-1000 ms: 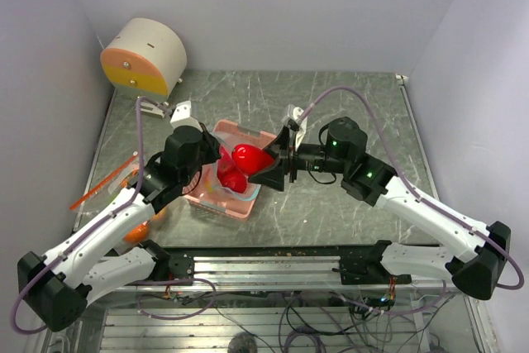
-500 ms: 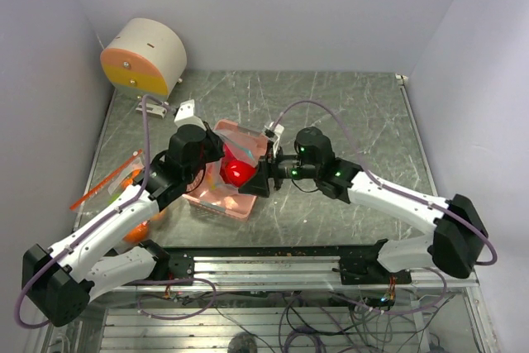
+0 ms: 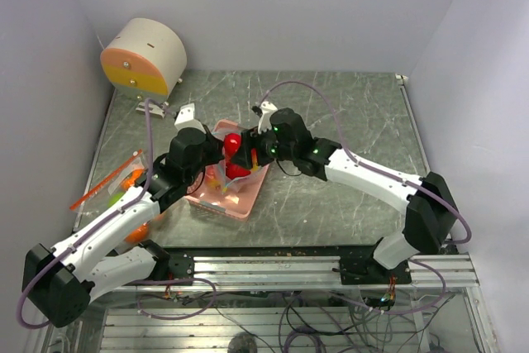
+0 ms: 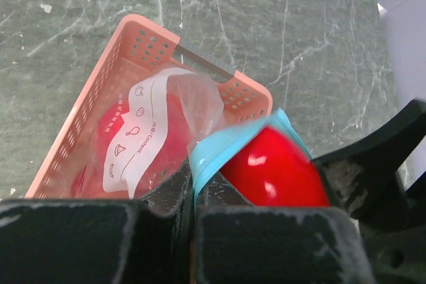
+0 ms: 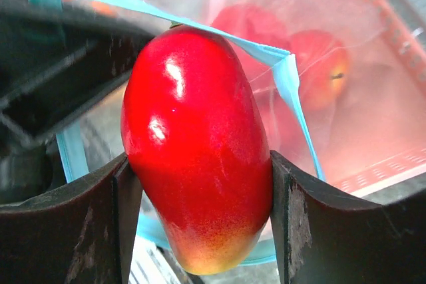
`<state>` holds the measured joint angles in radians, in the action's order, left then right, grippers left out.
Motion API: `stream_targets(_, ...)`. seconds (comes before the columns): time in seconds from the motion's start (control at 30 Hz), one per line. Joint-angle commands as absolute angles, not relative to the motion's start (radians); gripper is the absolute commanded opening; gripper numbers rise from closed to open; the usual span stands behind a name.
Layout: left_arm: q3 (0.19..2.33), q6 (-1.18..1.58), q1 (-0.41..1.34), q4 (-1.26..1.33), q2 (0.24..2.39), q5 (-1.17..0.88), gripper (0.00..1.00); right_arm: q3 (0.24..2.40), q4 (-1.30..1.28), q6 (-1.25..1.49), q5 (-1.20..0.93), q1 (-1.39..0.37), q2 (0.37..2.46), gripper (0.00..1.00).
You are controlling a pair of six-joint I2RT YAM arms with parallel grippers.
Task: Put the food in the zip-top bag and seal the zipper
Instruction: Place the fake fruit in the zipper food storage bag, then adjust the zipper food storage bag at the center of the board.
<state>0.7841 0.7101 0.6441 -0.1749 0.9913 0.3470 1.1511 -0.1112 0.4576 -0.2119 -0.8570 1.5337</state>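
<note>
Your right gripper point(image 5: 200, 171) is clamped on a red mango point(image 5: 196, 131), with one finger against each side. The mango sits at the mouth of the bag point(image 4: 193, 101), and the zipper point(image 5: 287, 78) is draped over its top. Your left gripper point(image 4: 194, 197) has its jaws pressed together, pinching the zipper edge just beside the mango. The bag lies in the basket point(image 3: 235, 208), centre-left of the top view. You can see more fruit point(image 5: 319, 74) through the plastic, at the upper right of the right wrist view.
</note>
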Motion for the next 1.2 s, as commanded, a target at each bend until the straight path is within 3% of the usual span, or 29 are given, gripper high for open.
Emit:
stream_targets(0.0,0.781,0.705,0.647,-0.142,1.008,0.283,0.07,1.259,-0.192,0.434,-0.031,-0.906,1.588,0.64)
stream_targets(0.13,0.802,0.690,0.647,-0.154,1.025,0.295,0.07,1.261,-0.210,0.422,0.009,-0.930,1.604,0.80)
stream_targets(0.33,0.814,0.685,0.647,-0.147,1.021,0.314,0.08,1.252,-0.216,0.407,0.015,-0.931,1.598,0.80)
stream_targets(0.6,0.832,0.665,0.647,-0.201,1.007,0.353,0.24,1.217,-0.225,0.369,0.034,-0.936,1.498,0.87)
stream_targets(0.73,0.844,0.651,0.647,-0.209,0.984,0.340,0.49,1.186,-0.207,0.318,-0.001,-0.936,1.417,0.88)
stream_targets(0.9,0.866,0.613,0.647,-0.240,0.915,0.327,0.91,1.176,-0.199,0.256,-0.129,-0.936,1.364,0.86)
stream_targets(1.0,0.882,0.584,0.647,-0.310,0.849,0.327,0.94,1.181,-0.210,0.259,-0.177,-0.937,1.367,0.82)
stream_targets(1.17,0.862,0.548,0.647,-0.435,0.678,0.368,0.82,1.170,-0.212,0.268,-0.267,-0.938,1.380,0.76)
